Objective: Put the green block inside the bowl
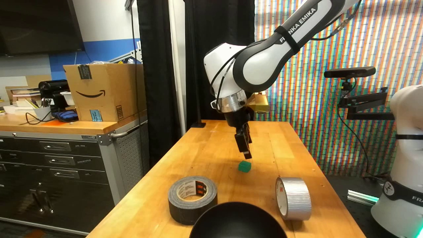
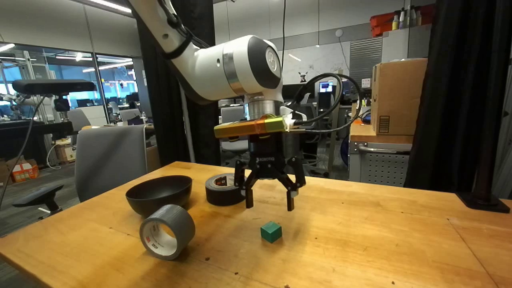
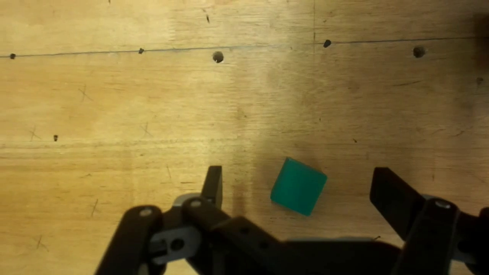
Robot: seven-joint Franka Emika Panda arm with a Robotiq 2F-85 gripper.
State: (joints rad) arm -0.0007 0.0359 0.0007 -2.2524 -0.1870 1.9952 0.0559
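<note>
The green block (image 2: 271, 232) is a small cube lying on the wooden table, also seen in an exterior view (image 1: 245, 166). In the wrist view the block (image 3: 298, 187) appears between my fingertips, turned at an angle to them. My gripper (image 2: 270, 204) is open and empty, pointing down above the block with a gap beneath its fingertips. It also shows in an exterior view (image 1: 248, 151) and in the wrist view (image 3: 297, 172). The black bowl (image 2: 160, 195) stands upright on the table, apart from the block. It is cut off at the bottom edge of an exterior view (image 1: 236, 221).
A dark grey tape roll (image 1: 193, 200) lies flat beside the bowl, also in an exterior view (image 2: 224, 192). A silver tape roll (image 2: 168, 232) stands on its rim on the bowl's other side, also in an exterior view (image 1: 293, 199). A black stand base (image 2: 482, 202) sits at the table's far end.
</note>
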